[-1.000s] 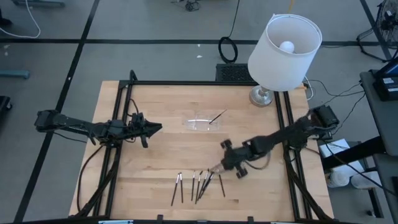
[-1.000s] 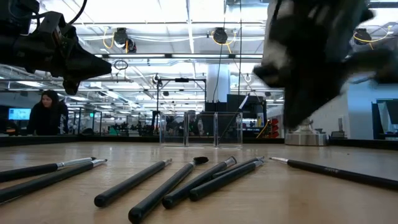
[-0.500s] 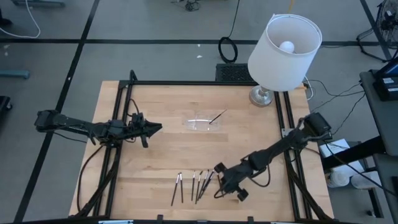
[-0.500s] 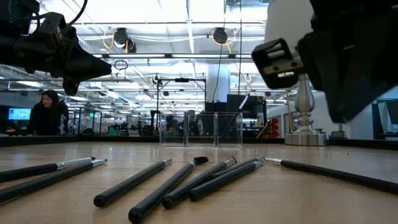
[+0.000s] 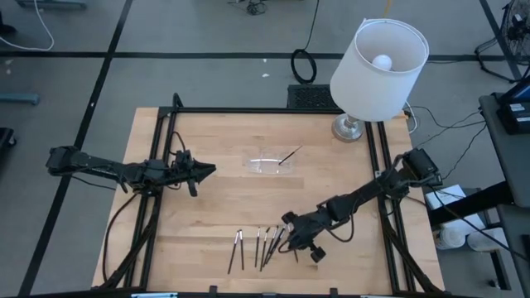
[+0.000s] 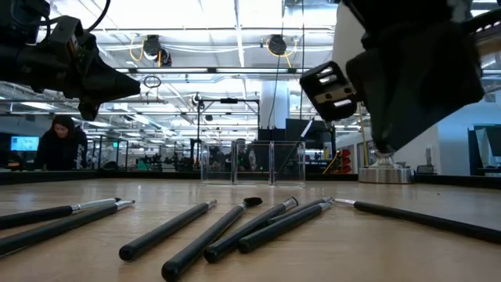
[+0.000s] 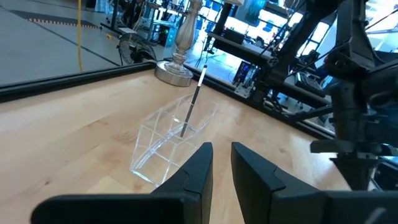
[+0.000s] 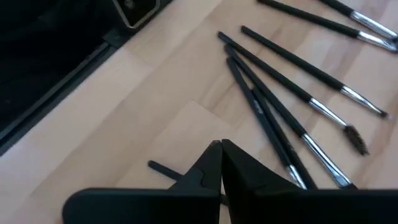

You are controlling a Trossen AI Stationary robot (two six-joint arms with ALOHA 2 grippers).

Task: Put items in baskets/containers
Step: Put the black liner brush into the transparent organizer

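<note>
Eight loose brushes (image 5: 263, 243), one in tray (image 5: 269, 165)

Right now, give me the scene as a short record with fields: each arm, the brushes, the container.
left gripper: hovering left of the clear tray, jaws slightly apart, empty
right gripper: low over the loose brushes, jaws closed together, nothing visibly held
loose brushes: eight lying on the wood near the table's front edge
clear tray: mid-table, one brush leaning in it
lamp: back right corner
</note>
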